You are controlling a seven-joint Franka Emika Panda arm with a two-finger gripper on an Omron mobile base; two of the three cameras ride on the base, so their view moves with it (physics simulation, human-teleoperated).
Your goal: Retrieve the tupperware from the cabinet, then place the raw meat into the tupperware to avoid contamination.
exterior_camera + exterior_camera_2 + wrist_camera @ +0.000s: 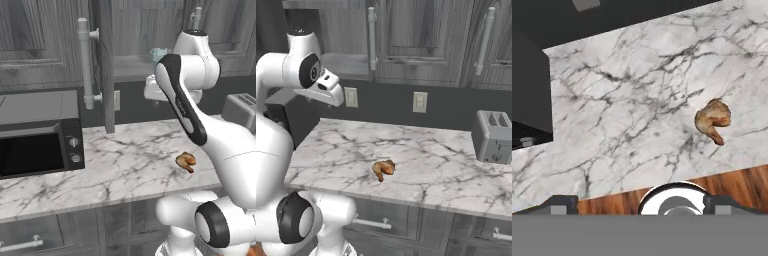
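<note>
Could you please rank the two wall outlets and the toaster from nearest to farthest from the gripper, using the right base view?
From the gripper:
1. left outlet, just beside it on the wall.
2. right outlet, mid-wall.
3. toaster, far right on the counter.

We are in a home kitchen: a white marble counter (120,170), a black microwave (40,145), a grey toaster (495,136), dark wood-grain wall cabinets (421,40), drawers (381,220) beneath, and wall outlets (419,102).
</note>
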